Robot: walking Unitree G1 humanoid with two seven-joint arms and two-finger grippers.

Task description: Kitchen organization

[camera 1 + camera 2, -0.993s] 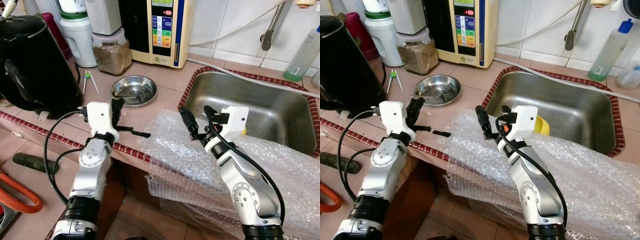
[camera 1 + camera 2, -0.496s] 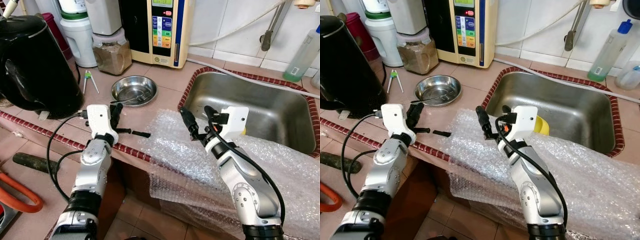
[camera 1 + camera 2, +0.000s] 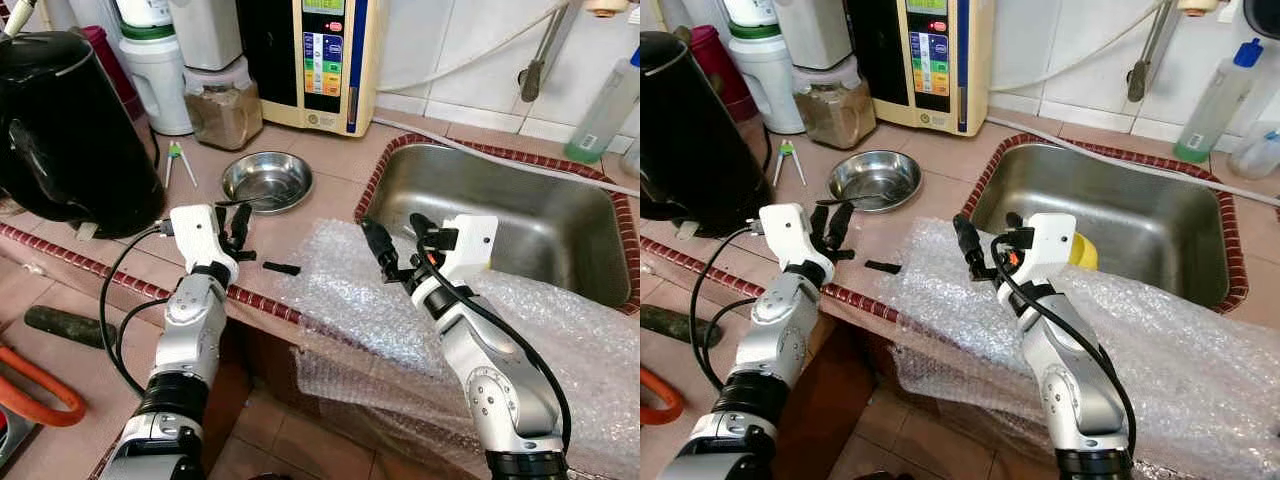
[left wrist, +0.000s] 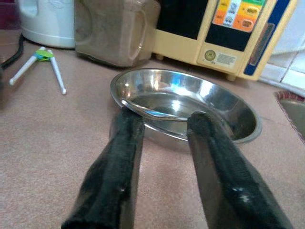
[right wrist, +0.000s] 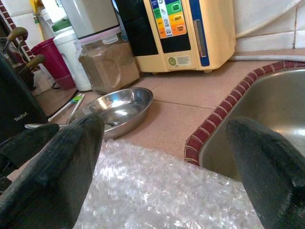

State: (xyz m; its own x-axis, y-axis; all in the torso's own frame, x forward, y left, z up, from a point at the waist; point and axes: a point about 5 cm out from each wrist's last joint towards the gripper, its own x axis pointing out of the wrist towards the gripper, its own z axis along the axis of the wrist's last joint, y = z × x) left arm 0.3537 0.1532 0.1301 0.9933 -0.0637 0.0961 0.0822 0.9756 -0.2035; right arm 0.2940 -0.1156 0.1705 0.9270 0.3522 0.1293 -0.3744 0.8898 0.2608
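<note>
I'm lining up a pick. My left gripper [image 3: 238,228], fingers slightly apart and holding nothing, hovers low over the tiled worktop [image 3: 330,160] at centre left, aimed at the shallow round stainless-steel bowl [image 3: 267,180] just beyond. Next I'd judge it needs to ease forward and straddle the near rim. The bowl looks shiny and holds a fork. My right gripper [image 3: 398,243], fingers wide apart, hangs over the clear bubble wrap sheet [image 3: 360,300] at centre.
</note>
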